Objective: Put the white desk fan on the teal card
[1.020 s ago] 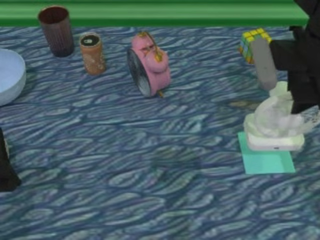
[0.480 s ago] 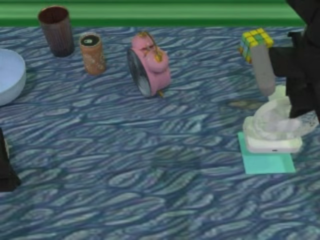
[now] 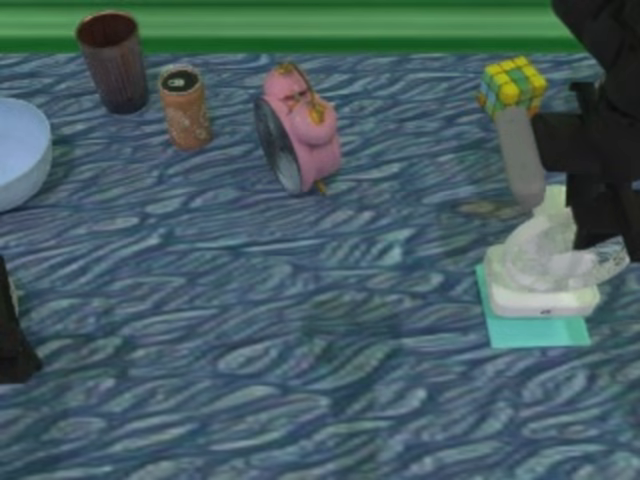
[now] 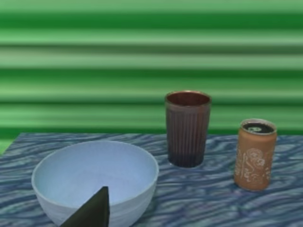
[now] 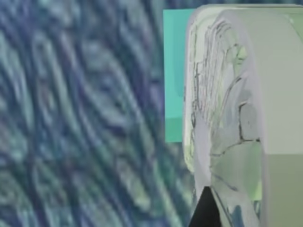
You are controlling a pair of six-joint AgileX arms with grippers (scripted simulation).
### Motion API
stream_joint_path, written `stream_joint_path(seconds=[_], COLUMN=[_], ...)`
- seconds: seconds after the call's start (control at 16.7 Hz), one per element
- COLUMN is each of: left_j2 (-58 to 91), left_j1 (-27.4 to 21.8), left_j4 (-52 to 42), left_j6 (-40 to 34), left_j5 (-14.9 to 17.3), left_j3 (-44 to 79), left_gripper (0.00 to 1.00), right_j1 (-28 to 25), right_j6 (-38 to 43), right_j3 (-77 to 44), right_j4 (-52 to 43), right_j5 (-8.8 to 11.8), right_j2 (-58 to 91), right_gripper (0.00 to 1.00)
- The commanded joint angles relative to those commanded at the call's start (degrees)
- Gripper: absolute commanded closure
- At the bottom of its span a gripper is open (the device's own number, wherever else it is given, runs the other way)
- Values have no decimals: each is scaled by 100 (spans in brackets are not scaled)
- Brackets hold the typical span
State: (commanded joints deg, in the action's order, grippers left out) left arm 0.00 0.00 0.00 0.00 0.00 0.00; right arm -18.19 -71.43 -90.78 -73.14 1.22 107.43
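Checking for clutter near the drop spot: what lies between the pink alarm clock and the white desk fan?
Top view: only bare patterned tabletop between pink alarm clock and white desk fan.

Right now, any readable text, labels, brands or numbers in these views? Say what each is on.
No readable text anywhere.
Orange can: pale embossed markings on its side, not legible as words.
Pink alarm clock: dial turned away, no numerals readable.
White desk fan, teal card, colour cube, brown cup, bowl: no markings visible.
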Motion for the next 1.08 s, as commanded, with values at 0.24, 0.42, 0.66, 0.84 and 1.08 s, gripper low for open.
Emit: stream_joint_path(seconds=[0.24, 0.42, 0.66, 0.84, 1.08], left_j2=[0, 0, 0, 0, 0], left_j1=[0, 0, 0, 0, 0], left_j4=[0, 0, 0, 0, 0], left_j6=[0, 0, 0, 0, 0], left_j5=[0, 0, 0, 0, 0], left_j3=[0, 0, 0, 0, 0], left_gripper=[0, 0, 0, 0, 0], right_j1=[0, 0, 0, 0, 0], right_j6=[0, 0, 0, 0, 0], right_j3=[0, 0, 0, 0, 0], right_j4=[0, 0, 0, 0, 0], right_j5=[0, 0, 0, 0, 0], right_j2=[0, 0, 0, 0, 0], right_gripper=[62, 40, 10, 0, 0])
